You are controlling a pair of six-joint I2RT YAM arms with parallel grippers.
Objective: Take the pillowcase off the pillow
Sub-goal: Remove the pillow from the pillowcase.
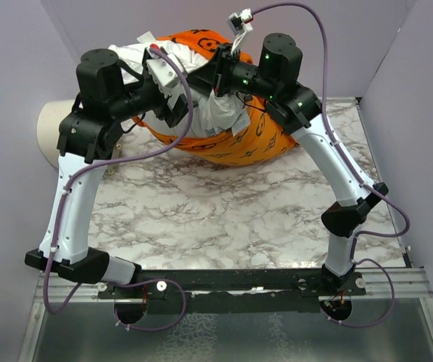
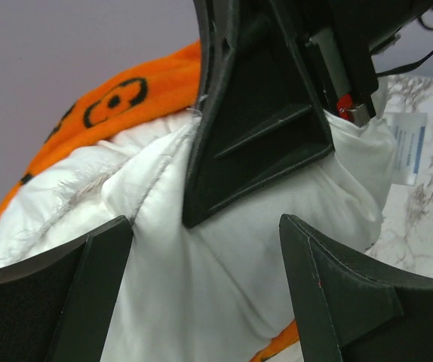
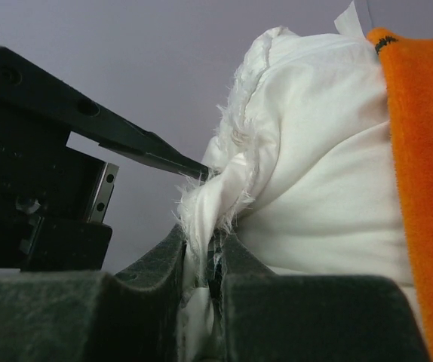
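The white pillow (image 1: 218, 115) is held up above the back of the table, its near end pulled out of the orange pillowcase (image 1: 256, 143), which still wraps its far and right side. My right gripper (image 3: 210, 260) is shut on the pillow's frayed seam edge (image 3: 224, 188); in the top view it (image 1: 215, 84) sits over the white bulge. My left gripper (image 2: 205, 234) is open, its fingers (image 2: 88, 279) straddling white pillow fabric (image 2: 201, 294) just below the right gripper's finger (image 2: 254, 121). The orange pillowcase (image 2: 118, 102) shows behind, and a small tag (image 2: 406, 147) hangs at the pillow's edge.
A cream cylinder (image 1: 50, 127) lies against the left wall behind the left arm. Purple walls close in the back and both sides. The marble tabletop (image 1: 224, 215) spreads between the pillow and the arm bases.
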